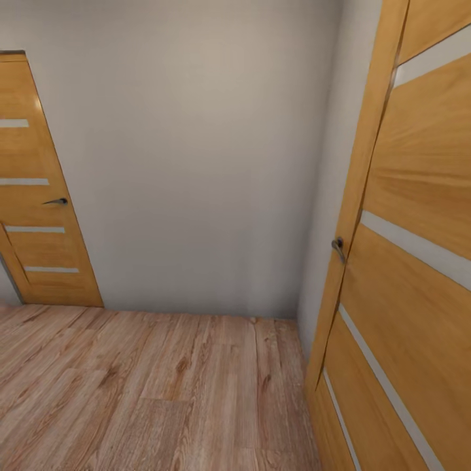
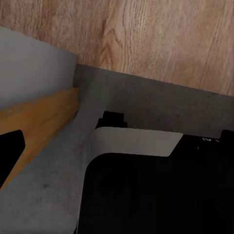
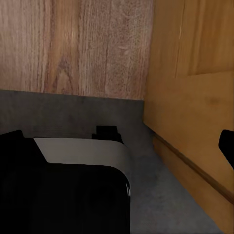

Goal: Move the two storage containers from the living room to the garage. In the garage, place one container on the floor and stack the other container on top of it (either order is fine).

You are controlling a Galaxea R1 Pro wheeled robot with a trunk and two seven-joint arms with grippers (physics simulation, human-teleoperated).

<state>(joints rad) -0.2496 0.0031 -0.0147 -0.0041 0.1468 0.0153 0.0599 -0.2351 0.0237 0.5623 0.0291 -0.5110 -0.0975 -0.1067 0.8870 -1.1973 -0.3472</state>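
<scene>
Transit moment, honestly: no containers were in sight, just a corner with two wood-panelled doors, one close at right (image 1: 418,261) and one farther off at left (image 1: 39,196). I couldn't tell if either gripper was clenched or released. I'd have steered wide of the near door and its handle (image 1: 338,247). Floor ahead was light wood plank (image 1: 163,392); the wrist views caught dark grey floor (image 2: 161,107) meeting it. Walls (image 1: 196,163) were plain.

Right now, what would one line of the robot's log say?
phase: on its way | ahead: white wall | doors: wood-panelled door right, second door left | underfoot: wood-plank floor, grey floor at base
</scene>
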